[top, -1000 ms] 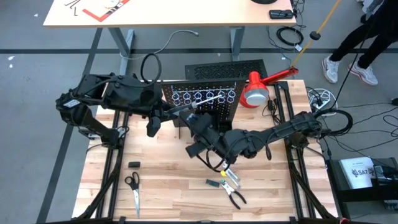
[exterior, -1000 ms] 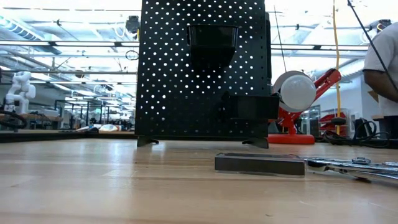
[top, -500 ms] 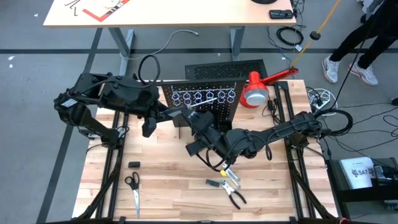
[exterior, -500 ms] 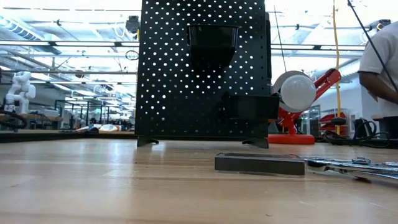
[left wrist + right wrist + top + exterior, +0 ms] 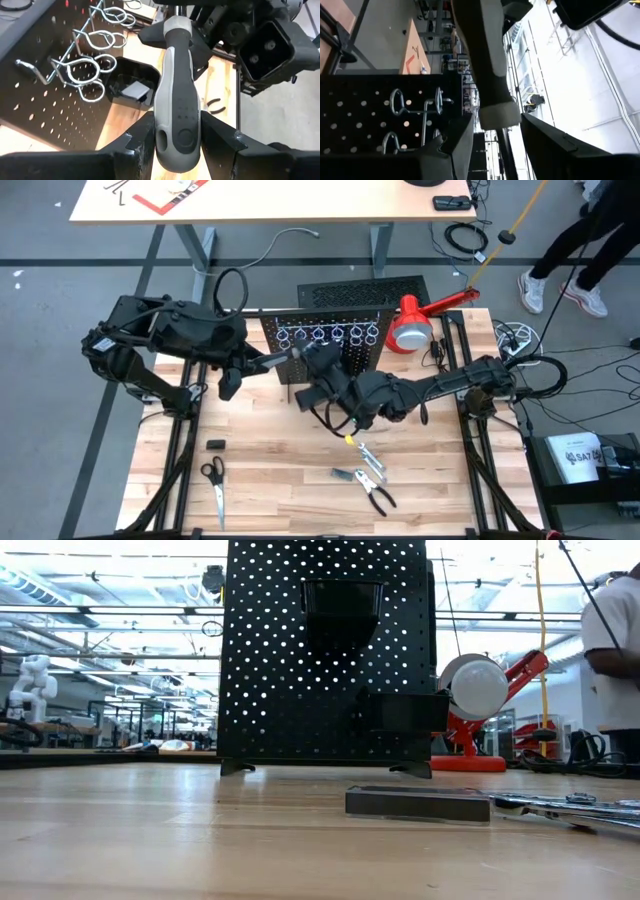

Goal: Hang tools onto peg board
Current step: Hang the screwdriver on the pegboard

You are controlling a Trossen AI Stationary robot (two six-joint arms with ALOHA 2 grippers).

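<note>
Wooden desk [image 5: 270, 480] under me, pegboard upright at its far edge. My left jaws [image 5: 176, 131] pinch the butt of a grey-and-black screwdriver handle [image 5: 175, 95], one finger pressed to each side. My right jaws [image 5: 492, 131] are spread on either side of the handle's other end; whether they grip it I cannot tell. The tool's long axis runs across the desk from my left gripper [image 5: 228, 383] towards my right gripper [image 5: 318, 385], roughly level, just in front of the peg board [image 5: 320, 340]. Its row of silver rings [image 5: 87, 75] sits just beside and below the shaft end, the black bin [image 5: 131, 89] under them. The shaft must tip upright for a ring, I judge; my right arm is nearer. Pliers [image 5: 375, 495] and scissors [image 5: 214, 480] lie nearer the front edge.
</note>
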